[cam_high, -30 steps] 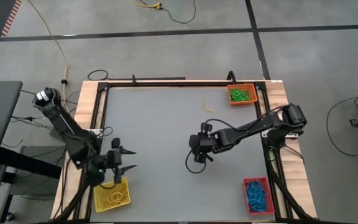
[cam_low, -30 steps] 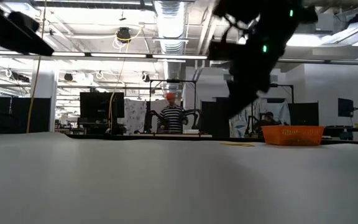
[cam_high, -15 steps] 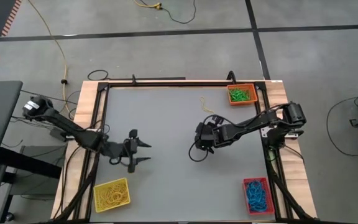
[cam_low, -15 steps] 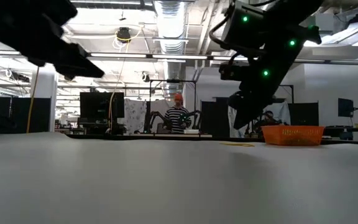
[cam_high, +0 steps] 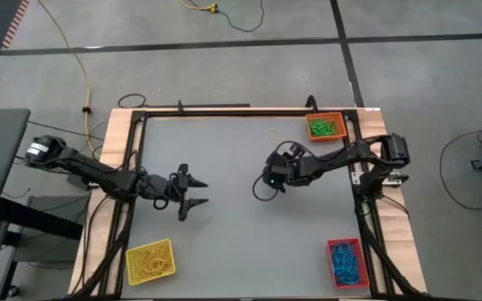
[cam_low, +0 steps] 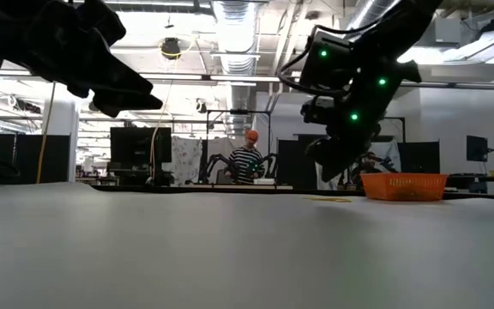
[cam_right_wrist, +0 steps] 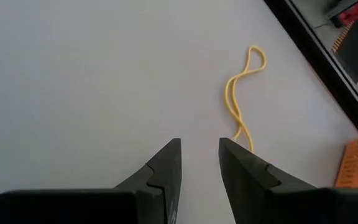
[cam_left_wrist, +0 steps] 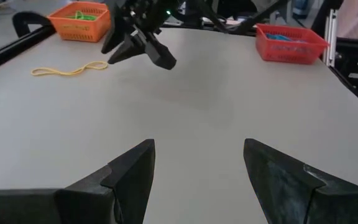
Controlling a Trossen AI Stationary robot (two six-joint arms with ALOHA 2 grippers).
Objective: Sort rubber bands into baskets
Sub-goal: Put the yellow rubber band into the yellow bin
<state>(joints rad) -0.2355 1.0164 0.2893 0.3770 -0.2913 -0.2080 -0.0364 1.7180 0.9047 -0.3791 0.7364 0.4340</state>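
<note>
Both pincers empty: right pincer point(cam_right_wrist: 199, 163) narrow gap, above yellow band point(cam_right_wrist: 240, 99); left pincer point(cam_left_wrist: 197, 168) wide. Band lies twisted, elongated on bench point(cam_high: 224, 242).

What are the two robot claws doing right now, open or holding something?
Left gripper: open, holding nothing, above the bare table.
Right gripper: fingers slightly apart, holding nothing, pointing at the yellow rubber band.

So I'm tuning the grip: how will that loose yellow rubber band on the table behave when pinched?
The yellow rubber band lies flat in a wavy, collapsed loop, so it is probably floppy and would dangle. It looks thin and light, so open fingers might slide it rather than catch it.
</note>
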